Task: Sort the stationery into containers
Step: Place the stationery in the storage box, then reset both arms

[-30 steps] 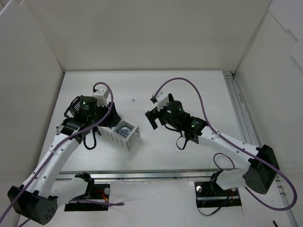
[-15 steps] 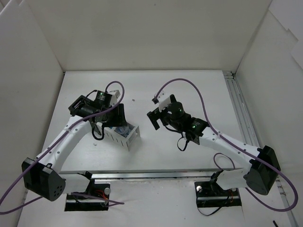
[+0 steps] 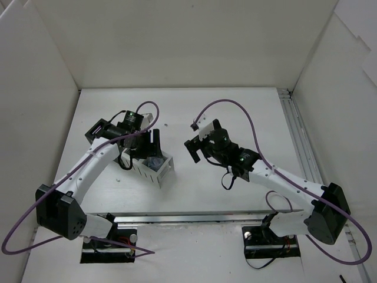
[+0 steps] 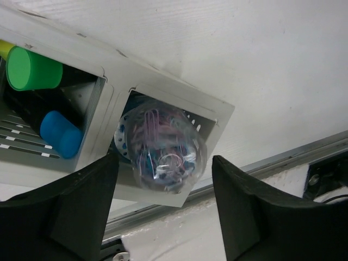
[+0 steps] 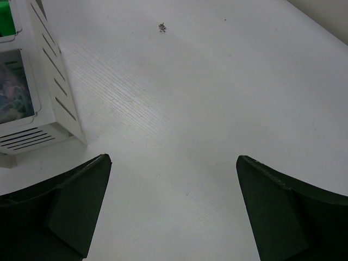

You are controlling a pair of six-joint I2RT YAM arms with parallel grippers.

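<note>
The white containers (image 4: 163, 103) lie under my left gripper (image 4: 163, 217). A small clear round jar (image 4: 163, 149) of coloured clips sits in the end compartment, on top of a blue round roll (image 4: 122, 142). It lies between my left fingers (image 4: 65, 212), with a thin gap on each side, so the jaws stand open. The neighbouring compartment holds a green highlighter (image 4: 32, 69) and a blue highlighter (image 4: 62, 133). In the top view my left gripper (image 3: 154, 148) hangs over the containers (image 3: 165, 171). My right gripper (image 3: 191, 150) is open and empty over bare table, to the right of the containers (image 5: 46, 103).
A small dark speck (image 5: 162, 27) lies on the white table behind the containers. White walls close the table at the back and both sides. A metal rail (image 3: 300, 147) runs along the right edge, and another along the front.
My left arm has swung its gripper right, over the end compartment, hiding the blue roll from above. Its jaws have widened off the jar. The right arm has barely moved.
</note>
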